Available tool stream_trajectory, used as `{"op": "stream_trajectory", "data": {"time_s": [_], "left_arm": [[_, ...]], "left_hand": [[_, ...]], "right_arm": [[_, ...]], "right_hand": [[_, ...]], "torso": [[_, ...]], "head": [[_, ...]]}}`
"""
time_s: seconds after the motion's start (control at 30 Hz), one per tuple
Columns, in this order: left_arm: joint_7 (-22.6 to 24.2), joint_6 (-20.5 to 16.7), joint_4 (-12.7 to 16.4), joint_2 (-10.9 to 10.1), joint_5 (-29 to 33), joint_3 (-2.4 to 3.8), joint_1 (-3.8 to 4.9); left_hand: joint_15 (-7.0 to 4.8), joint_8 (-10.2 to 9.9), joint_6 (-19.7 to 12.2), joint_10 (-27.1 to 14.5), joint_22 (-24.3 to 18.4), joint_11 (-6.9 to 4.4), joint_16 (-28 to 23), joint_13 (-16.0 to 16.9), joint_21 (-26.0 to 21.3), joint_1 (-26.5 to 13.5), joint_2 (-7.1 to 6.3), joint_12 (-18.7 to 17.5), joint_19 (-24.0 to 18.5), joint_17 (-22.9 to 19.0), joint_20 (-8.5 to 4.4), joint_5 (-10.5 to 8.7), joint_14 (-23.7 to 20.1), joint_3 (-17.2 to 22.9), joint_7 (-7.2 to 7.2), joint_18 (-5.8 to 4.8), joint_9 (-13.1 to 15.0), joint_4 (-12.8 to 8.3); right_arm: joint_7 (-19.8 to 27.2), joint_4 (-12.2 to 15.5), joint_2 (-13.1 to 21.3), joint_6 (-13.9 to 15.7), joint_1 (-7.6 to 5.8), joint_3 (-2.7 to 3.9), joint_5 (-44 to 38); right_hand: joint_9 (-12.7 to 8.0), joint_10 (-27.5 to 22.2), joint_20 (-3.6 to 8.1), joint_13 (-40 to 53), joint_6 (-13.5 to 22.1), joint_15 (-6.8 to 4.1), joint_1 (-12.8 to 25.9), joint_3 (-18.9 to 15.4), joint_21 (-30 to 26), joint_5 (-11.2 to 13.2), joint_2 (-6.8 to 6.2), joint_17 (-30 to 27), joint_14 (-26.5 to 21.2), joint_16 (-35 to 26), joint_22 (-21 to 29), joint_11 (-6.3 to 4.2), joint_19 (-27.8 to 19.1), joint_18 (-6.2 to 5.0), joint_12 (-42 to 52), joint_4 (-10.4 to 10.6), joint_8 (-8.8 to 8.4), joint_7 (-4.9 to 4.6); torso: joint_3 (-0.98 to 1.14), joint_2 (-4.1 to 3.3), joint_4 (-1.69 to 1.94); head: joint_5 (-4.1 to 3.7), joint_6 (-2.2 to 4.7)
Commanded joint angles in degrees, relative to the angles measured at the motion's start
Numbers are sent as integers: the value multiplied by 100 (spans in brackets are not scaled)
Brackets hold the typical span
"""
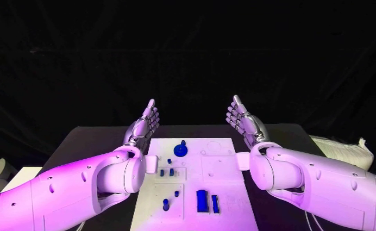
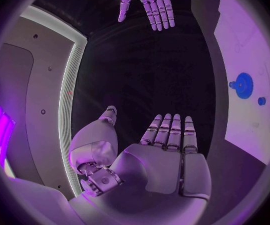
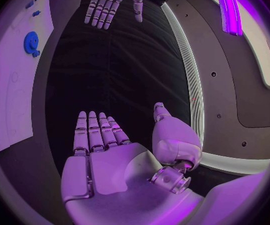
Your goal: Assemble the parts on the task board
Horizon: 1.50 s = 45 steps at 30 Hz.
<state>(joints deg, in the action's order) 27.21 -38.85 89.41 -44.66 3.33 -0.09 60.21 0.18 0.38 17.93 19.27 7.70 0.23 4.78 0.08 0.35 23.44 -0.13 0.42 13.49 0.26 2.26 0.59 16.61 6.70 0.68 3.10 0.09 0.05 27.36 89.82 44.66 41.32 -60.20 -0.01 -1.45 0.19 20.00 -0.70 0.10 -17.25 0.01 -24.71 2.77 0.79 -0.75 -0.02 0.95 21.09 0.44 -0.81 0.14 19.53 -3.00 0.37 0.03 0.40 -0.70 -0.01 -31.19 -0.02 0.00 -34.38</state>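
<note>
The white task board (image 1: 219, 187) lies in the middle of the black table. A round blue gear-like part (image 1: 181, 149) sits near its far left; small blue pegs (image 1: 167, 172) stand below it, and taller blue blocks (image 1: 203, 200) stand near the front. My left hand (image 1: 143, 122) is raised above the board's far left edge, fingers straight and together, holding nothing. My right hand (image 1: 244, 119) is raised the same way at the far right edge, flat and empty. The left wrist view shows the flat left palm (image 2: 166, 155), the board (image 2: 247, 50) and the gear (image 2: 242, 85); the right wrist view shows the right palm (image 3: 104, 155) and the gear (image 3: 31, 42).
The black table (image 1: 94, 138) extends on both sides of the board. A white crumpled bag or cloth (image 1: 345, 152) lies at the table's right edge. Both forearms are out to the sides of the board.
</note>
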Motion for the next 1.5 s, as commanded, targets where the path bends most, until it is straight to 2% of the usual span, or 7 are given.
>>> {"op": "stream_trajectory", "data": {"time_s": [0.03,0.17,0.8,0.9,1.0,1.1,1.5], "left_arm": [[258,-526,55,-3,-333,9,-5],[258,-526,55,-3,-333,9,-5],[258,-526,55,-3,-333,9,-5],[258,-526,55,-3,-333,9,-5],[258,-526,55,-3,-333,9,-5],[258,-526,55,-3,-333,9,-5],[258,-526,55,-3,-333,9,-5]], "left_hand": [[-18,-38,-574,-619,-246,-23,-478,-8,-35,-752,13,-42,-434,-26,-226,-59,-532,-216,-68,-310,-9,-5],[-18,-38,-765,-816,-326,-23,-478,-8,-35,-993,13,-42,-575,-26,-226,-59,-704,-670,-68,-310,-9,-5],[-18,-38,-1315,-1407,-770,-23,-478,-8,-35,-1711,13,-42,-1349,-26,-226,-59,-1221,-670,-68,-310,-9,-5],[-18,-38,-1367,-1473,-770,-23,-478,-8,-35,-1777,13,-42,-1349,-26,-226,-59,-1661,-670,-68,-310,-9,-5],[-18,-38,-1793,-1512,-770,-23,-478,-8,-35,-1835,13,-42,-1349,-26,-226,-59,-1661,-670,-68,-310,-9,-5],[-18,-38,-1793,-1927,-770,-23,-478,-8,-35,-2344,13,-42,-1349,-26,-226,-59,-1661,-670,-68,-310,-9,-5],[-18,-38,-1793,-1927,-770,-23,-478,-8,-35,-2344,13,-42,-1349,-26,-226,-59,-1661,-670,-68,-310,-9,-5]], "right_arm": [[243,13,3,280,4,1,145],[243,13,3,280,4,1,145],[243,13,3,280,4,1,145],[243,13,3,280,4,1,145],[243,13,3,280,4,1,145],[243,13,3,280,4,1,145],[243,13,3,280,4,1,145]], "right_hand": [[-19,-638,70,-10,549,-1,787,-277,-79,75,2,-95,-673,-44,81,-14,-622,300,-37,-3,-40,70],[-19,-847,70,-10,731,-1,1044,-277,-79,75,2,-95,-892,-44,81,-14,-827,300,-37,-3,-40,70],[-19,-1476,70,-10,1259,-1,1811,-277,-79,75,2,-95,-1563,-44,81,-14,-1437,300,-37,-3,-40,70],[-19,-2000,70,-10,1725,-1,2471,-277,-79,75,2,-95,-2109,-44,81,-14,-1953,300,-37,-3,-40,70],[-19,-2000,70,-10,1725,-1,2471,-277,-79,75,2,-95,-2109,-44,81,-14,-1953,300,-37,-3,-40,70],[-19,-2000,70,-10,1725,-1,2471,-277,-79,75,2,-95,-2109,-44,81,-14,-1953,300,-37,-3,-40,70],[-19,-2000,70,-10,1725,-1,2471,-277,-79,75,2,-95,-2109,-44,81,-14,-1953,300,-37,-3,-40,70]], "torso": [[1,1,2],[1,1,2],[1,1,2],[1,1,2],[1,1,2],[1,1,2],[1,1,2]], "head": [[0,0],[0,0],[0,0],[0,0],[0,0],[0,0],[0,0]]}}
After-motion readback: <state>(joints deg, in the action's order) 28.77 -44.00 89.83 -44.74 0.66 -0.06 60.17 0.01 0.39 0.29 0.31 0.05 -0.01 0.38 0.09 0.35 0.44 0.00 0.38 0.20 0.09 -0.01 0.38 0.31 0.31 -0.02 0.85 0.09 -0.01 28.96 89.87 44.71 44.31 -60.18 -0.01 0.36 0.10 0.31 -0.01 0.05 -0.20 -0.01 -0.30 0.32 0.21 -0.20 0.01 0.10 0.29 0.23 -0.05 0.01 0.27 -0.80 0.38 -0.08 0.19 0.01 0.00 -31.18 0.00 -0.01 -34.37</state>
